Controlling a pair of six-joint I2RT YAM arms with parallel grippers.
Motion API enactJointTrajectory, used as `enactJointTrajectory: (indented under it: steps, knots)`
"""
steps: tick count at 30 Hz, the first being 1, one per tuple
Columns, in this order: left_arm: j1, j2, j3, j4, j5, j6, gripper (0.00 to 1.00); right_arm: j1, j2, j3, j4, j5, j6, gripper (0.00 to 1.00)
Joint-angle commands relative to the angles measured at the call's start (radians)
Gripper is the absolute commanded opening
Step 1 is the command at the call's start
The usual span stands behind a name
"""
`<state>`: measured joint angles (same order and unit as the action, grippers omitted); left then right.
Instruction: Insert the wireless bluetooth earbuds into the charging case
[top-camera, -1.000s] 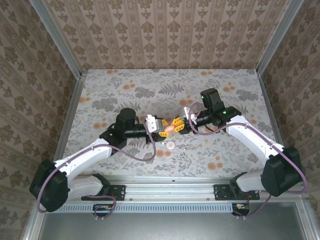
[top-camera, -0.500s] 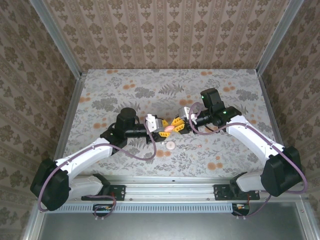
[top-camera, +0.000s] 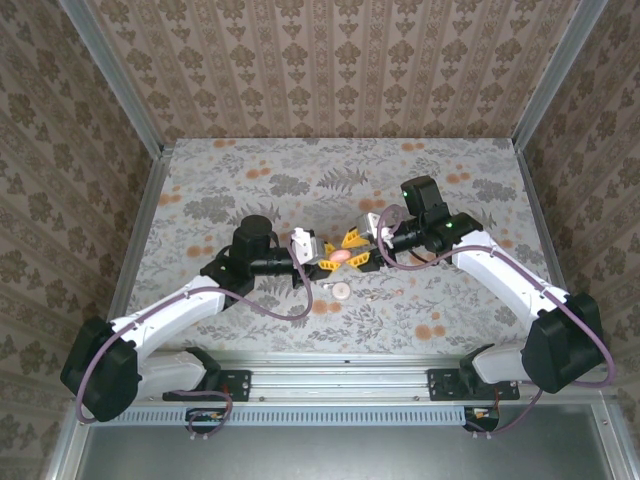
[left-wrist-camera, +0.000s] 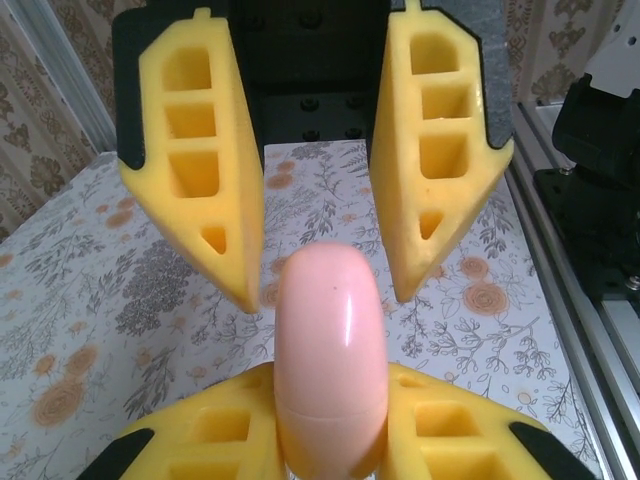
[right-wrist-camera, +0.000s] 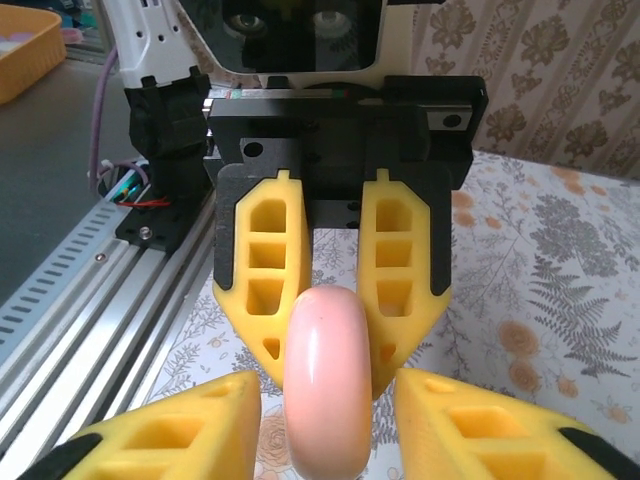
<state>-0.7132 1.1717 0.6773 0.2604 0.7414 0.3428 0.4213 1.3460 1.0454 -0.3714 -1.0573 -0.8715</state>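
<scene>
The charging case (top-camera: 340, 257) is a smooth salmon-pink puck held on edge above the middle of the table. My left gripper (top-camera: 325, 262) is shut on it, and its yellow fingers (left-wrist-camera: 220, 430) press both flat sides of the case (left-wrist-camera: 330, 330). My right gripper (top-camera: 357, 249) faces it from the other side and stands open. In the right wrist view there is a gap on each side between the case (right-wrist-camera: 325, 390) and the right gripper's fingers (right-wrist-camera: 190, 430). The earbuds are too small to pick out from the flower print.
A pale round disc (top-camera: 340, 291) lies on the table just in front of the two grippers. The floral tabletop (top-camera: 250, 170) is walled at the back and both sides. A metal rail (top-camera: 340, 378) runs along the near edge.
The right gripper has opened and let go of the pink case. The left gripper has closed tighter on it. Both arms have stayed almost in place.
</scene>
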Motion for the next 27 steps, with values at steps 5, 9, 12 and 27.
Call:
enactJointTrajectory:
  steps: [5,9,12,27]
  knots:
    - [0.044,0.045,-0.021,0.112,0.000,-0.068,0.19,0.002,-0.090,-0.090,0.109,0.107,0.075,0.49]
    - [0.056,0.056,-0.058,0.182,0.011,-0.096,0.18,0.002,-0.093,-0.107,0.131,0.144,0.100,0.50]
    - [0.075,0.050,-0.097,0.252,0.020,-0.121,0.18,0.002,-0.092,-0.104,0.139,0.155,0.107,0.51]
    - [0.162,-0.012,-0.234,0.427,0.015,-0.223,0.17,0.060,0.011,-0.041,0.188,0.227,0.162,0.51]
